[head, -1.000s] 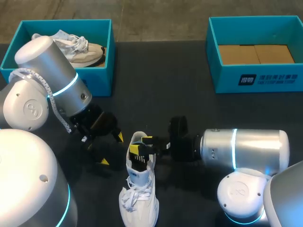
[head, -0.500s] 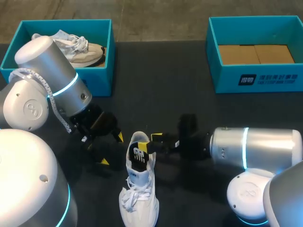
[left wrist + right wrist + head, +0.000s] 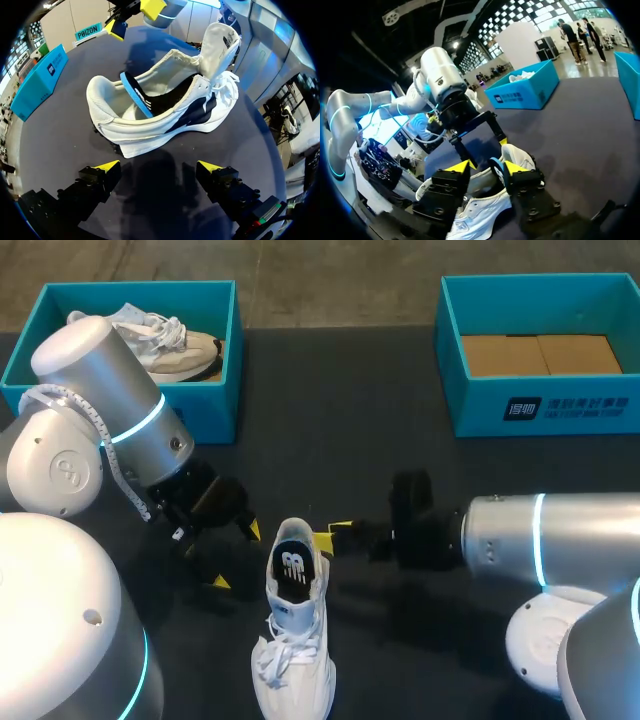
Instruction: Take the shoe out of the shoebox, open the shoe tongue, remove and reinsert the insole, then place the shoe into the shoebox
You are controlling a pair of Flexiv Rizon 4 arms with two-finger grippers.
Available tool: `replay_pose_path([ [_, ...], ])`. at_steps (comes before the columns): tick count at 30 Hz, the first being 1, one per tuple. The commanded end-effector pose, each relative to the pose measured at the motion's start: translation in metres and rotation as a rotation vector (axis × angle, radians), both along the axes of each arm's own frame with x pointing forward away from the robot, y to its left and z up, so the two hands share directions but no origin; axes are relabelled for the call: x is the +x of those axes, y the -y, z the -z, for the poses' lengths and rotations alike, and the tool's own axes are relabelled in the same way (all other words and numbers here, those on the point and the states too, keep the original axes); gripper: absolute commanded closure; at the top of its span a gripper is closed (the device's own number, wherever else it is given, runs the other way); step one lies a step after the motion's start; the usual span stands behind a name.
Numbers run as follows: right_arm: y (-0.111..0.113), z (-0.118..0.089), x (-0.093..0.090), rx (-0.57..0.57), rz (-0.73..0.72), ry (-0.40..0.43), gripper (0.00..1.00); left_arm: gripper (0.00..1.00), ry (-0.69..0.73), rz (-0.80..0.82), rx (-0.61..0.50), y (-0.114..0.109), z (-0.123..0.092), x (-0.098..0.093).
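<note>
Shoe [image 3: 292, 630] is sitting on the table [image 3: 350, 420] just ahead of your left gripper [image 3: 159, 166], whose fingers are standing wide apart, holding nothing. Tongue [image 3: 220, 45] is standing pulled up, and the insole [image 3: 137, 95] is sticking up on edge inside the heel. Your right gripper [image 3: 335, 532] is hovering just beside the heel, opposite the left one, fingers parted, gripping nothing.

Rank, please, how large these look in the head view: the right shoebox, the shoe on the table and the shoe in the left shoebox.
1. Right shoebox.
2. Loose shoe on the table.
3. Boxed shoe in the left shoebox; partly hidden and farther off, so 2 and 3 are unsure.
</note>
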State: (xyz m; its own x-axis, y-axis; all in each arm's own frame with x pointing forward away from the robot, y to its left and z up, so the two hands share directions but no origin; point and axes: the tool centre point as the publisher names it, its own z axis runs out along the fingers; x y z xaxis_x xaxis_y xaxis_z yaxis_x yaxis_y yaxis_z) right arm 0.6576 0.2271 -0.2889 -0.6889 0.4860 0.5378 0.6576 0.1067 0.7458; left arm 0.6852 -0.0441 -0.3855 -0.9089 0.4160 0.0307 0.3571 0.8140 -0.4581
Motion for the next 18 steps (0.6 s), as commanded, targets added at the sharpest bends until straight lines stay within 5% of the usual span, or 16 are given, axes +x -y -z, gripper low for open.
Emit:
replay_pose_path([
  [1, -0.0026, -0.0078, -0.0026, -0.138, 0.016, -0.035, 1.0, 0.0, 0.002, 0.0, 0.0, -0.0006, -0.0005, -0.0008],
  [18, -0.0033, -0.0023, -0.0066, -0.179, 0.04, -0.056, 1.0, 0.0, 0.002, 0.0, 0.0, -0.0006, -0.0005, -0.0008],
])
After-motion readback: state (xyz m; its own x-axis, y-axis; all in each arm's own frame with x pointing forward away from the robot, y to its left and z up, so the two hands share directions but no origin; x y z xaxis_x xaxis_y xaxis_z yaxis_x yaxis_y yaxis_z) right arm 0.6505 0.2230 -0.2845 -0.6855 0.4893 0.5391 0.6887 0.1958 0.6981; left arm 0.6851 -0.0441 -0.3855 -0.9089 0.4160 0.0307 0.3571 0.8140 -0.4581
